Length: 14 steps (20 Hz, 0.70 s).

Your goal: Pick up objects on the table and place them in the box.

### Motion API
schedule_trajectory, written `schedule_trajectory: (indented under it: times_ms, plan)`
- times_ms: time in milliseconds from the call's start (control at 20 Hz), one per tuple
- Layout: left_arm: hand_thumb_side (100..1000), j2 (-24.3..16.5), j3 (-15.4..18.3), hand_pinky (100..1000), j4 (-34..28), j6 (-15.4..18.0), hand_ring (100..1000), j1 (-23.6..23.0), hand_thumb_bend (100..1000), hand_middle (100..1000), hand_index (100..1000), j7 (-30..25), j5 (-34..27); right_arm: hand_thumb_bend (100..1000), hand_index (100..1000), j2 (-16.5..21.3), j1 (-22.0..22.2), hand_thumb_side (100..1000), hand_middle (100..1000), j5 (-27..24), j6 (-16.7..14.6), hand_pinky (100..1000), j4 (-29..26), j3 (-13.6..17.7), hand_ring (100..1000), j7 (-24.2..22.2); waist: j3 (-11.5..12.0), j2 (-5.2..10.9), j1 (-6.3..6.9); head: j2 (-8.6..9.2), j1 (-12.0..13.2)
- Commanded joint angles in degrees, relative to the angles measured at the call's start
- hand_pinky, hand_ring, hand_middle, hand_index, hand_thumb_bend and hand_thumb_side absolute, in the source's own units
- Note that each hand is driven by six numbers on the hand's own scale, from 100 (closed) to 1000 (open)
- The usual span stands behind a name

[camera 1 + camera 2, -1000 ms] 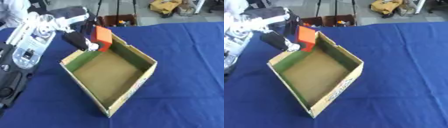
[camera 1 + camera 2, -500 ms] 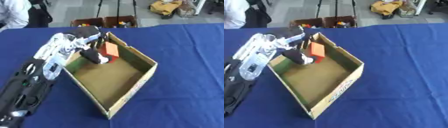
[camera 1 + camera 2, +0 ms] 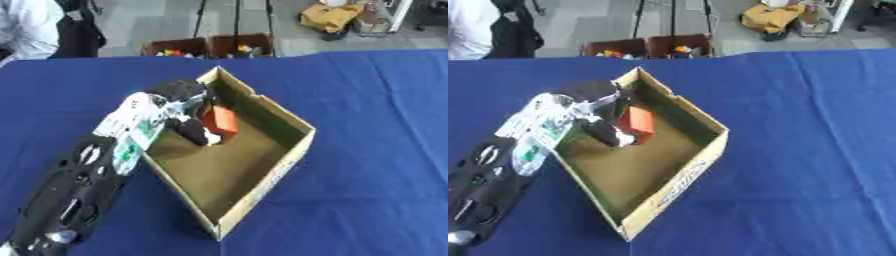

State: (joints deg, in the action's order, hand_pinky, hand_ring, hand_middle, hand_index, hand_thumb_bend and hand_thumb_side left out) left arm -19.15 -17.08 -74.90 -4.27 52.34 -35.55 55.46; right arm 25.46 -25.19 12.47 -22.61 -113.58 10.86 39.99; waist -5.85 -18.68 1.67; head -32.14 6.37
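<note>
Small orange-red rectangular block (image 3: 220, 121), held inside the open cardboard box (image 3: 282, 120), low over the floor toward the 11 o'clock corner, standing roughly on edge; contact with the floor not determinable. Curled round the block: dark fingers (image 3: 196, 132) of the left hand (image 3: 184, 112), pale-tipped at the lower side, thumb side hidden behind the block. Black and silver left arm (image 3: 83, 182) entering from 7 o'clock and crossing the box's near-left wall at about 10 o'clock. Shallow brown box, set diamond-wise on the blue cloth-covered table (image 3: 367, 150), corners at roughly 12, 3, 6 and 9 o'clock; interior walls greenish, floor plain brown, outer wall toward 4 o'clock carrying printed markings too blurred to read. Apart from the block and the hand, nothing visible on the box floor. Beyond the table's far edge at 12 o'clock, two low brown crates (image 3: 210, 46) of mixed coloured items on a grey floor, with a yellow bag (image 3: 331, 16) at 1 o'clock. Right hand outside both views.
</note>
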Motion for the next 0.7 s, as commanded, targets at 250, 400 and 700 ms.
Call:
schedule_trajectory:
  times_ms: [250,400,700]
  plan:
    - [606,-0.22,-0.95,491,-0.27,3.68,701,0.19,156,872,955,-5.37,-0.14,100,738,1.2,-0.63,631,755,-0.12,-0.02,761,-1.01,0.23,704,0.17,0.04,0.39,0.11,0.26,-0.15]
    - [769,-0.26,-0.49,589,-0.95,4.97,778,0.13,487,945,1000,-7.51,-0.39,100,738,1.18,-0.57,634,755,-0.12,0.01,761,-1.01,0.24,704,0.16,0.14,0.41,0.08,0.25,-0.22]
    - [898,-1.52,1.68,657,-5.57,4.22,825,0.4,641,970,1000,-5.12,2.46,100,738,1.22,-0.33,637,755,-0.03,0.08,761,-1.01,0.34,704,0.23,0.34,0.52,-0.07,0.13,-0.58]
